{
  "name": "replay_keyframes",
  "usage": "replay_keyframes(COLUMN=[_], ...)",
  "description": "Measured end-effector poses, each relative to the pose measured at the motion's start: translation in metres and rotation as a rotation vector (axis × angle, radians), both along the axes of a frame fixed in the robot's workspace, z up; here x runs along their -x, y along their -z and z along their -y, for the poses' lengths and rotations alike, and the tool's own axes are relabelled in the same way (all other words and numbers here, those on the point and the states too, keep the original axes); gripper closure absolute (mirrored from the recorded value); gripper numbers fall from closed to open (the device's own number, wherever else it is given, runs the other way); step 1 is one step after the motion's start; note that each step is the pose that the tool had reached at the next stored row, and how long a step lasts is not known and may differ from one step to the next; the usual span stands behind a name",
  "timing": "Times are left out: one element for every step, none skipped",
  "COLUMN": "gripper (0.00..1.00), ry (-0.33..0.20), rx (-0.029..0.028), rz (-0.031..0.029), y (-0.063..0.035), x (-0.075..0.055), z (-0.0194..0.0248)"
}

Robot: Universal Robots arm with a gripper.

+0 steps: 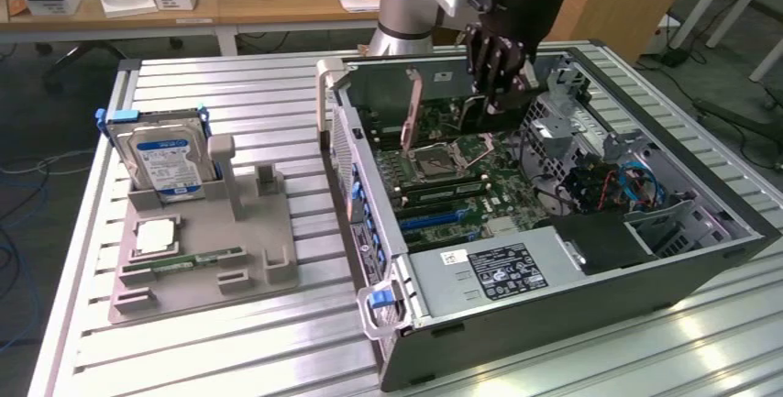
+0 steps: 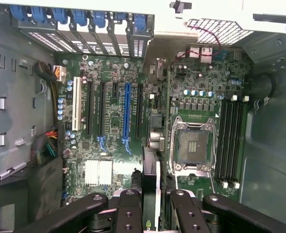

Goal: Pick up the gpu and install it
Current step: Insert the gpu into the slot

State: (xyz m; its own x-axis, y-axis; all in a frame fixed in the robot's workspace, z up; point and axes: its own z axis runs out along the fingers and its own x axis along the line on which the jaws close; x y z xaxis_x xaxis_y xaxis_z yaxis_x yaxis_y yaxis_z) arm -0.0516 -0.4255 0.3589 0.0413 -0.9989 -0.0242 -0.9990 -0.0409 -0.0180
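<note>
My gripper [image 1: 500,85] hangs inside the open computer case [image 1: 685,259], above the motherboard [image 1: 478,186]. Its fingers are shut on the gpu [image 1: 490,115], a thin dark card that hangs upright below them at the far end of the board. In the wrist view the gpu [image 2: 150,167] shows edge-on between the black fingers [image 2: 128,213] of the gripper [image 2: 150,216]. It sits over the board between the expansion slots and the CPU socket [image 2: 193,145]. The long blue slot [image 2: 127,116] lies a little to one side of the card's edge. The card is apart from the board.
On the exterior view's left a grey fixture [image 1: 202,259] holds a blue-labelled hard drive [image 1: 165,154] and a green memory stick [image 1: 196,258]. Cables [image 1: 624,186] and a power supply [image 1: 514,269] fill the case's near end. Case walls stand close around the gripper.
</note>
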Motion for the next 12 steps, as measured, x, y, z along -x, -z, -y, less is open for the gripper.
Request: replay_keyframes(gripper=[0.73, 0.73, 0.73, 0.73, 0.73, 0.73, 0.73, 0.73, 0.73, 0.73, 0.73, 0.73], ry=[0.000, 0.000, 0.000, 0.000, 0.000, 0.000, 0.000, 0.000, 0.000, 0.000, 0.000, 0.000], rx=[0.0000, 0.0000, 0.0001, 0.0000, 0.0001, 0.0000, 0.0001, 0.0000, 0.0001, 0.0001, 0.0000, 0.0001], rz=[0.0000, 0.0000, -0.0001, 0.0000, 0.0000, 0.0000, 0.0000, 0.0000, 0.0000, -0.0001, 0.0000, 0.0000], y=[0.0004, 0.0008, 0.0012, 0.0016, 0.0019, 0.0024, 0.0028, 0.0032, 0.0036, 0.0040, 0.0044, 0.0048], x=[0.0000, 0.0000, 0.0000, 0.0000, 0.0000, 0.0000, 0.0000, 0.0000, 0.0000, 0.0000, 0.0000, 0.0000], z=[0.0000, 0.0000, 0.0000, 0.0000, 0.0000, 0.0000, 0.0000, 0.0000, 0.0000, 0.0000, 0.0000, 0.0000])
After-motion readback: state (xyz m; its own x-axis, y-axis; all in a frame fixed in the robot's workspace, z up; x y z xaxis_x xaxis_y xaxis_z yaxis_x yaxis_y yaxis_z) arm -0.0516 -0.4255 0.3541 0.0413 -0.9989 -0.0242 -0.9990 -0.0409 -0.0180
